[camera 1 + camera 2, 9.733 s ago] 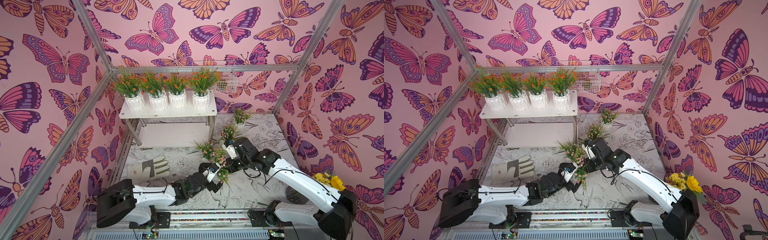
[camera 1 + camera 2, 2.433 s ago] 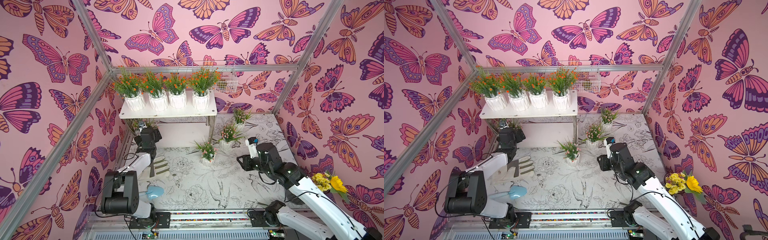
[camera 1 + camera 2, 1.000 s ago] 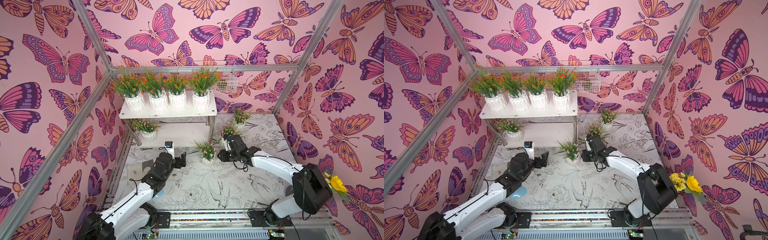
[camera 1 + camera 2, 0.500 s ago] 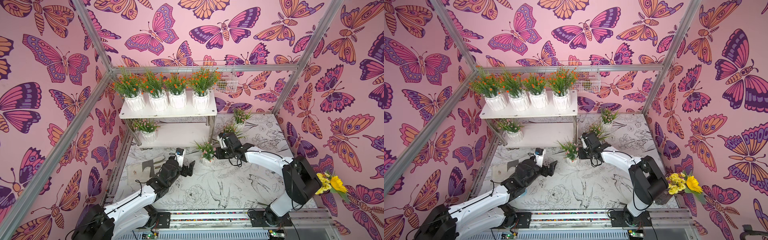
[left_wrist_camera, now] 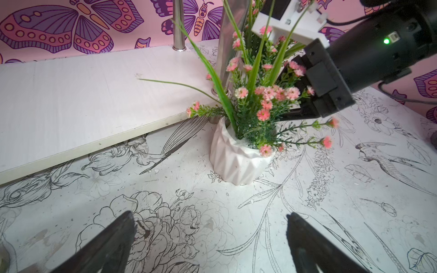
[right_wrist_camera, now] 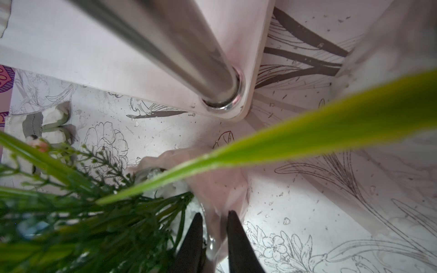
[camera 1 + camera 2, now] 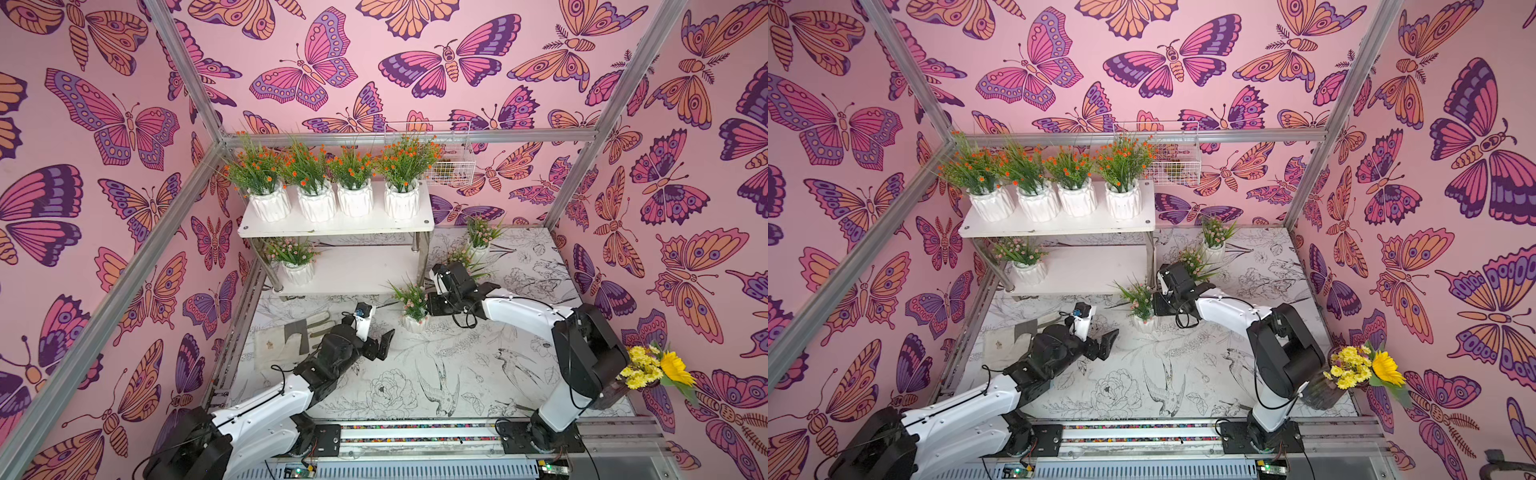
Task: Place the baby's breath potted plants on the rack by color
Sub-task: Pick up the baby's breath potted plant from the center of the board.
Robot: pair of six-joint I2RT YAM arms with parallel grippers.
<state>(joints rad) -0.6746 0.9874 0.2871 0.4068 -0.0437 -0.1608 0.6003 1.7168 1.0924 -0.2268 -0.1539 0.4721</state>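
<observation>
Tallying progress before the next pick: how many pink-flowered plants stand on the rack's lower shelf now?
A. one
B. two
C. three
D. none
A: in both top views a single pink plant stands alone on the lower shelf, while the other three pink plants are on the table.

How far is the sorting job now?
Done: four orange plants on the rack top, one pink plant below. In hand: right gripper fingers pinch the pot rim of the nearest pink plant. Left: that one and two more pink plants on the table.
</observation>
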